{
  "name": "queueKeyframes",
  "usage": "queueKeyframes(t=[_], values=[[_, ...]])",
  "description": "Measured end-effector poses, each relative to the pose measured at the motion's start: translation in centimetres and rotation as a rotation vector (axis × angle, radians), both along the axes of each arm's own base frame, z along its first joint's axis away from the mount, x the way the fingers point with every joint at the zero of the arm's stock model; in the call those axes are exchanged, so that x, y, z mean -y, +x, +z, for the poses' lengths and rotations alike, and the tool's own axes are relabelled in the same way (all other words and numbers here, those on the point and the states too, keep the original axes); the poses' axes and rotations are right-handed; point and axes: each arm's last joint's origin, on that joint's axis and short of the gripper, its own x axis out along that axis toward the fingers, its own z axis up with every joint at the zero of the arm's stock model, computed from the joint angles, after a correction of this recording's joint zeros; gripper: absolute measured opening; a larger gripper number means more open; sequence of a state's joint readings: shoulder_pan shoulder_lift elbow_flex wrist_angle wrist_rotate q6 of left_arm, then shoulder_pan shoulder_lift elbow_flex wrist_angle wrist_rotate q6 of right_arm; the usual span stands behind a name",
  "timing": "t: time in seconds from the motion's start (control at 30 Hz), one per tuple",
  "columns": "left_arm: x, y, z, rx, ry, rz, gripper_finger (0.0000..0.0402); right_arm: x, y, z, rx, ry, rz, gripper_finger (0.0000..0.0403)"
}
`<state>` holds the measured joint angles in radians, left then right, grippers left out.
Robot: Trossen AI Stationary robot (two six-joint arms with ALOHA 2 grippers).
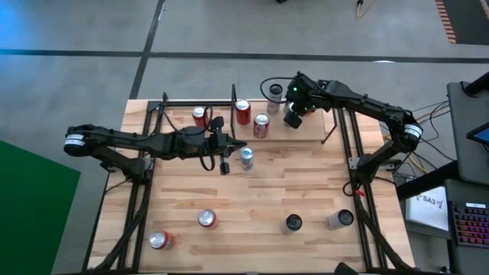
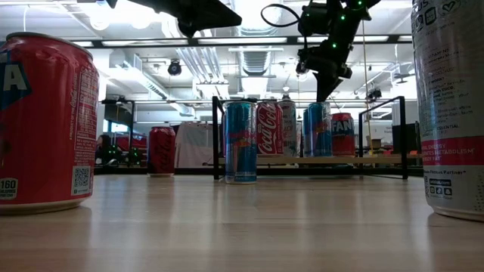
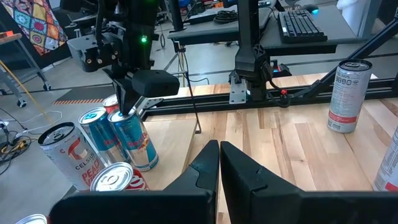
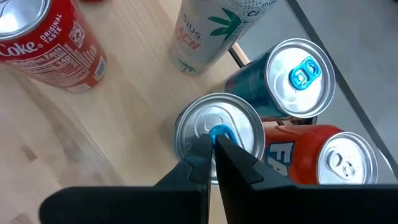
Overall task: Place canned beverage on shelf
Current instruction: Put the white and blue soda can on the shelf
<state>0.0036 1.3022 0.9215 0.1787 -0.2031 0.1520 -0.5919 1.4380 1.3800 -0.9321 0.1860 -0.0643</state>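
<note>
A blue slim can with silver top stands on the shelf, partly hidden under the right gripper, jaws closed; left gripper also closed.

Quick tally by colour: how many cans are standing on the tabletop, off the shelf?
Red cans: 3
Blue can: 1
White can: 1
Dark-topped can: 1
Total: 6
</note>
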Motion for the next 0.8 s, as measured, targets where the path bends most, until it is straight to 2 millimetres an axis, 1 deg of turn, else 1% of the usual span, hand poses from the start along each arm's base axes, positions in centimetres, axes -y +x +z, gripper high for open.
queueKeyframes(t=[0.4, 0.8], values=[[0.01, 0.00, 0.00, 0.000, 0.000, 0.000, 0.0000, 0.00, -0.01, -0.01, -0.012, -0.007, 0.022, 0.0012], [0.01, 0.00, 0.00, 0.000, 0.000, 0.000, 0.0000, 0.09, -0.08, 0.10, -0.026, -0.040, 0.000, 0.0012]])
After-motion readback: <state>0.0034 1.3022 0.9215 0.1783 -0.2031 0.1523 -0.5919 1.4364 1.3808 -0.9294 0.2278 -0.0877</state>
